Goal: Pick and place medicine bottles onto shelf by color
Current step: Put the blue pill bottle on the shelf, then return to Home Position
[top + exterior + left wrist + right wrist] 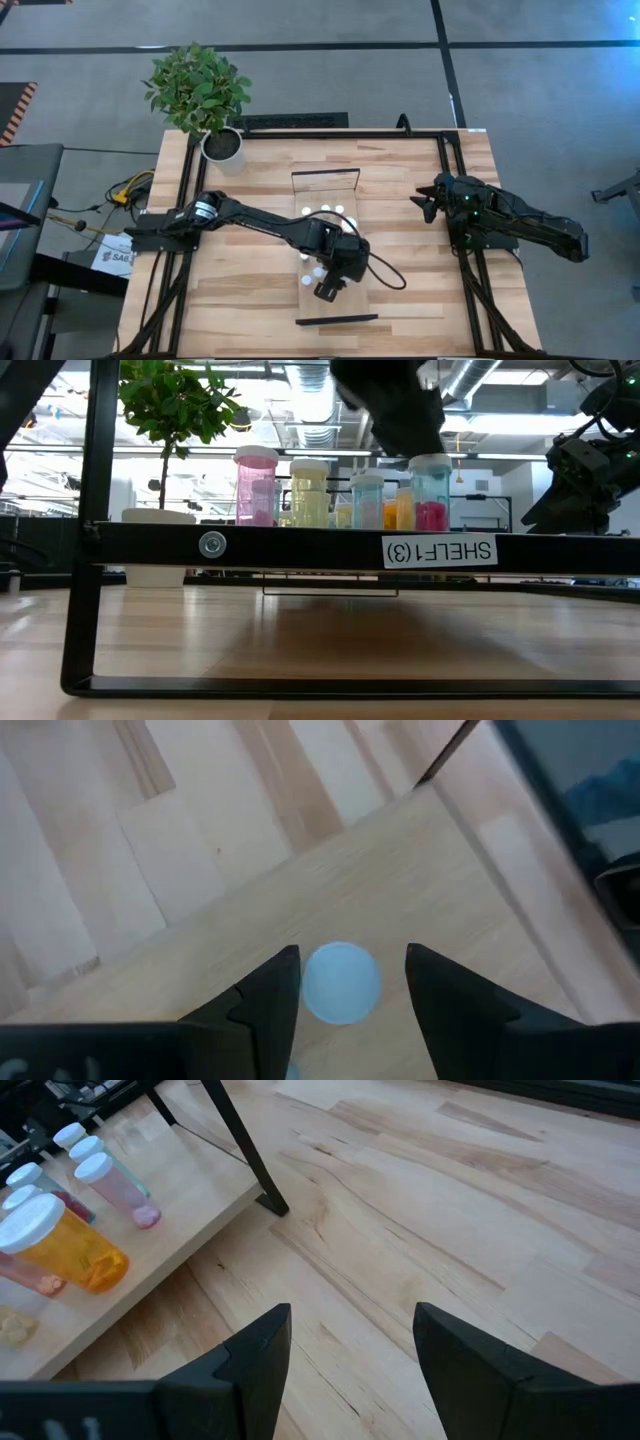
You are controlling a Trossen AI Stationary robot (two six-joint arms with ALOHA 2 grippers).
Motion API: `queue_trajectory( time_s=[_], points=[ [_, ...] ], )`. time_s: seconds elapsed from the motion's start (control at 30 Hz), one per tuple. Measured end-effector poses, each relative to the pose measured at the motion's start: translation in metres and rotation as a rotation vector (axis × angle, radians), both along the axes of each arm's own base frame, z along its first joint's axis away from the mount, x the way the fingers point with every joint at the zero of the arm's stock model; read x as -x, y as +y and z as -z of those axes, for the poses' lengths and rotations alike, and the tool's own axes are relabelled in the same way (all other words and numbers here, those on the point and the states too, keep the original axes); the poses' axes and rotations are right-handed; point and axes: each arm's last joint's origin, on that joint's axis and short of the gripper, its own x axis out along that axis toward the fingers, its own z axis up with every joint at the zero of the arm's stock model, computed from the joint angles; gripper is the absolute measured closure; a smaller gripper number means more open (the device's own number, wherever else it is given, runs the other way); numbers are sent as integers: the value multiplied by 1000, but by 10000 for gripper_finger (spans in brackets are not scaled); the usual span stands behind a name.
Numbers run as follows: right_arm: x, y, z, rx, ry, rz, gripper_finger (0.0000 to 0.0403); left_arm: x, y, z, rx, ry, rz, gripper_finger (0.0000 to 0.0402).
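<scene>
The left gripper (328,287) is held over the shelf (372,248), toward the end of it nearest the table's (420,290) front edge. Its fingers (268,1000) are seen parted on either side of a white bottle cap (340,982) — gaps show on both sides, so the cap is not gripped. In the low view that bottle (431,492), clear with a pink fill, stands upright on the shelf just under the arm. The other medicine bottles (310,492) — pink, yellow and orange among them — are lined up upright along the shelf. The right gripper (425,203) is parked near the table's right edge, its fingers (258,1360) standing apart over bare wood with nothing between them. A potted plant (205,95) is set at the table's far left corner.
</scene>
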Motion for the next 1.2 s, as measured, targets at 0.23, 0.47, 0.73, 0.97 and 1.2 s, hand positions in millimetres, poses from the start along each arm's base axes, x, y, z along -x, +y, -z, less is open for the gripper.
queue_trajectory(
  time_s=[0.23, 0.47, 0.73, 0.97, 1.2],
  points=[
    [0, 0, 0, 0, 0, 0, 168, 4, 6, -39, 7, 20, -6, 225],
    [0, 0, 0, 0, 0, 0, 168, 35, 24, -95, -11, 139, -39, 225],
    [0, 0, 0, 0, 0, 0, 168, 100, 31, -140, -112, 164, -220, 225],
    [0, 0, 0, 0, 1, 0, 168, 173, 28, -137, -173, 144, -359, 217],
    [0, 0, 0, 0, 1, 1, 168, 246, 38, -87, -40, 2, -448, 199]
  ],
)
